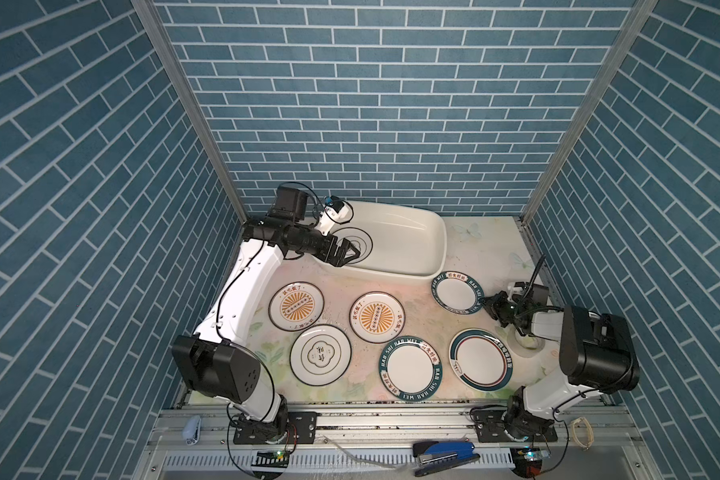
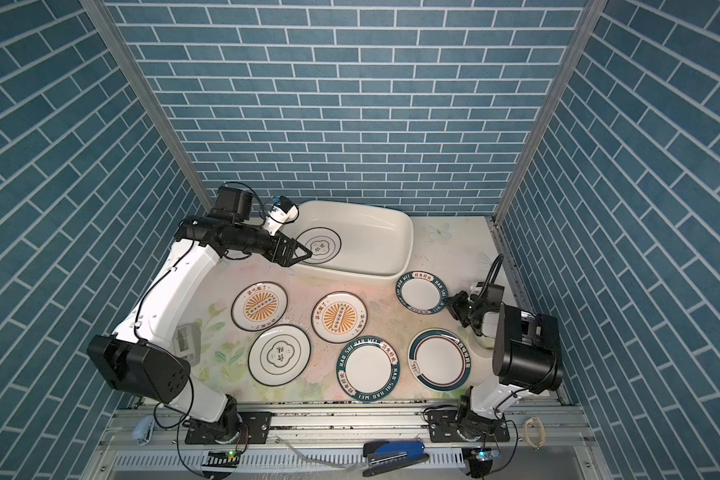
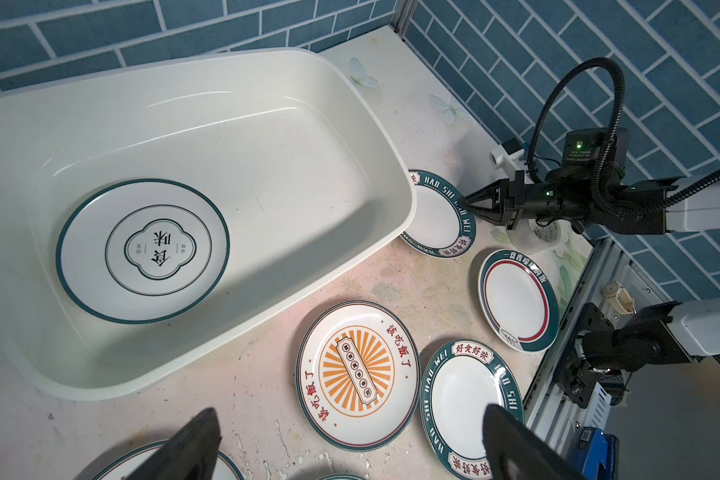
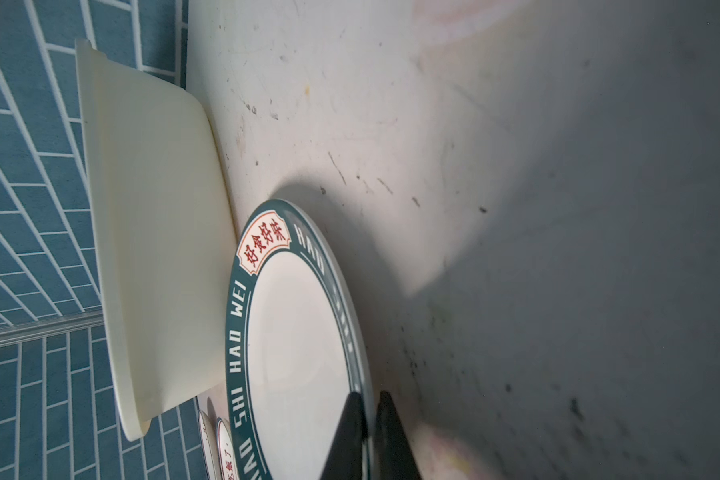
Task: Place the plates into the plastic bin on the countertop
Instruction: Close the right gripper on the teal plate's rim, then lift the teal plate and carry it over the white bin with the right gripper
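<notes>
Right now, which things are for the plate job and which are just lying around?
Job: plastic bin; clover plate inside it; lettered plate pinched by right gripper; left sunburst plate; middle sunburst plate; second clover plate; second lettered plate; red-ringed plate; countertop.
Lying about: blue stapler; tape roll.

Walls (image 1: 375,104): three, blue brick pattern, pale joints; back and both sides.
Corner posts (image 1: 189,104): two, bare aluminium, at the back corners.
Front frame (image 1: 391,428): aluminium rails; slotted white cable duct (image 1: 208,461) below.
Light: even, soft shadows.
</notes>
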`<state>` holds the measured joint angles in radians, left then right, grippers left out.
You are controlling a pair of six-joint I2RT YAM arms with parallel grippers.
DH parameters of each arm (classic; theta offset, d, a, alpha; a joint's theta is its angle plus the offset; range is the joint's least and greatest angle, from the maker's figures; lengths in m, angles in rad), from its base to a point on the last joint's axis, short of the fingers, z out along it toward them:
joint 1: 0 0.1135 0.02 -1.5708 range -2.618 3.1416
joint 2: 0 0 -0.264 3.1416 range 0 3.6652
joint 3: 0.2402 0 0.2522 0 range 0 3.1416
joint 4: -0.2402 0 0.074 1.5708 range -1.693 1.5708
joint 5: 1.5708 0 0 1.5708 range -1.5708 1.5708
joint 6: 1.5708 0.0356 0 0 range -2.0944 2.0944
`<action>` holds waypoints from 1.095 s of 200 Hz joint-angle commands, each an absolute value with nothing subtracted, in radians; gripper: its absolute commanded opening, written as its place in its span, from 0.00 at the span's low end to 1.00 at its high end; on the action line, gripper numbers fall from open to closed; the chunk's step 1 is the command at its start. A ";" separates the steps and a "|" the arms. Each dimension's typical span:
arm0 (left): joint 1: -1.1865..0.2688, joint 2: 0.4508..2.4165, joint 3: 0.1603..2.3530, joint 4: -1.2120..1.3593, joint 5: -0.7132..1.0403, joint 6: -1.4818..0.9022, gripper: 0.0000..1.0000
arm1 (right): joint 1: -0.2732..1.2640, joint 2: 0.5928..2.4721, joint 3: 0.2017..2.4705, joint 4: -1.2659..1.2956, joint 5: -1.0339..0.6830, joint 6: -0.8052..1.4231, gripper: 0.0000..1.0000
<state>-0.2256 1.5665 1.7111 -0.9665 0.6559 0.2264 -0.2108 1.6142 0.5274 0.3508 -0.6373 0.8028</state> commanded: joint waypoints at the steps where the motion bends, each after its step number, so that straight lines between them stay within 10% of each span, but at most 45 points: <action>1: -0.235 1.574 1.710 -0.965 0.668 0.224 1.00 | -0.224 1.605 0.509 0.257 -0.576 0.770 0.01; 219: -0.238 1.547 1.717 -0.956 0.587 0.206 0.99 | -0.278 1.240 0.659 -0.101 -0.435 0.716 0.00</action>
<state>-0.2298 1.5665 1.7111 -0.9661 0.6136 0.2131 -0.2668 1.2907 0.6182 -0.0193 -0.4728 0.7502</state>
